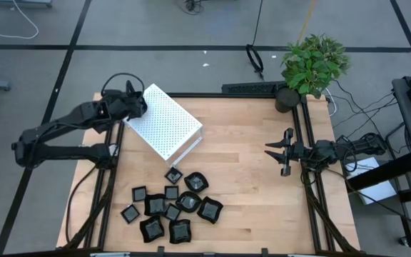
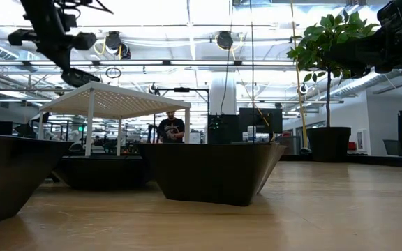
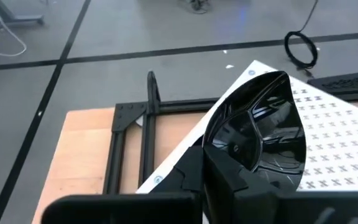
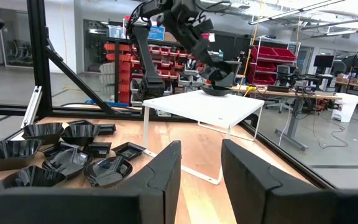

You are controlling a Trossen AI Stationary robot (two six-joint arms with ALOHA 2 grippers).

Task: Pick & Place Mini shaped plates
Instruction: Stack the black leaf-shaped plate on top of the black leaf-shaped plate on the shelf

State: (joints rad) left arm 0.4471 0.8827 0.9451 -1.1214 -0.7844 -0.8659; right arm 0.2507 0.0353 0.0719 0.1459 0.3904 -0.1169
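Right wrist view showed my left gripper [image 4: 219, 78] clamping a mini plate [image 4: 218, 85] just above the white perforated box [image 4: 204, 107]; my right gripper [image 4: 201, 180] waited half-open, well apart

plates on table [image 1: 171, 208]: about 11 | held plate [image 3: 260, 134]: 1 | white box [image 1: 164, 121]: 1

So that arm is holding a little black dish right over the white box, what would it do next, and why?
Probably lower a touch and let go. The left hand is shut on a mini shaped plate, holding it just above the top of the white perforated box. The other plates lie clustered on the wooden table, while the right hand waits open at the far side.
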